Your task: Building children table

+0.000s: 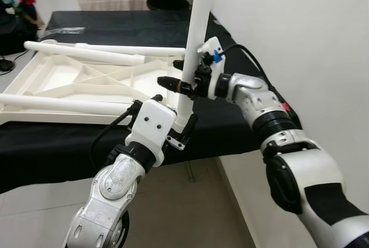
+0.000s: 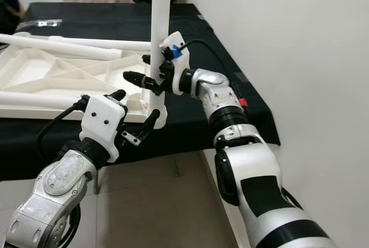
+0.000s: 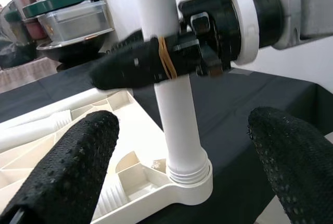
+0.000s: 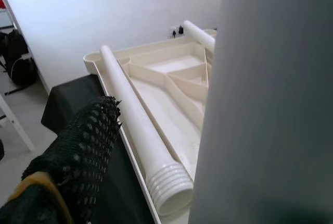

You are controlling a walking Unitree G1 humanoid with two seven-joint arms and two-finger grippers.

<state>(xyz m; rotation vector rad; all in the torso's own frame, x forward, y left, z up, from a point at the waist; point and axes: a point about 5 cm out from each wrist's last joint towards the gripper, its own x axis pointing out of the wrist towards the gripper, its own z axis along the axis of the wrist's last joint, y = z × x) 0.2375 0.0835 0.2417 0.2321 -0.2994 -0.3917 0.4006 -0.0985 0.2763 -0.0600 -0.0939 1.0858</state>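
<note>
A white table leg (image 1: 199, 23) stands upright, its long axis vertical, with its threaded lower end seated in the corner socket of the upturned white tabletop (image 1: 69, 83). The right gripper (image 1: 183, 74) is open around this leg partway up: one black finger reaches past the leg on the side towards the tabletop, and the leg stands loosely between the pair. Below it, the left gripper (image 3: 182, 156) faces the socket with its fingers (image 3: 73, 161) spread wide, one on either side of the leg's base and neither touching it; it holds nothing.

Three more legs lie flat on the tabletop's ribbed underside, long axes roughly level and running away from the grippers. One lying leg (image 4: 138, 125) points its threaded end towards the right gripper's finger; another leg (image 1: 86, 53) rests across the far edge.

The tabletop lies on a black cloth (image 1: 242, 124) covering a low surface, whose front edge runs just under the left gripper. A plain white wall (image 1: 300, 23) rises close beside the right arm. Pale floor tiles (image 1: 190, 202) show below, and stacked containers (image 3: 73, 18) and a dark bowl stand beyond the cloth.
</note>
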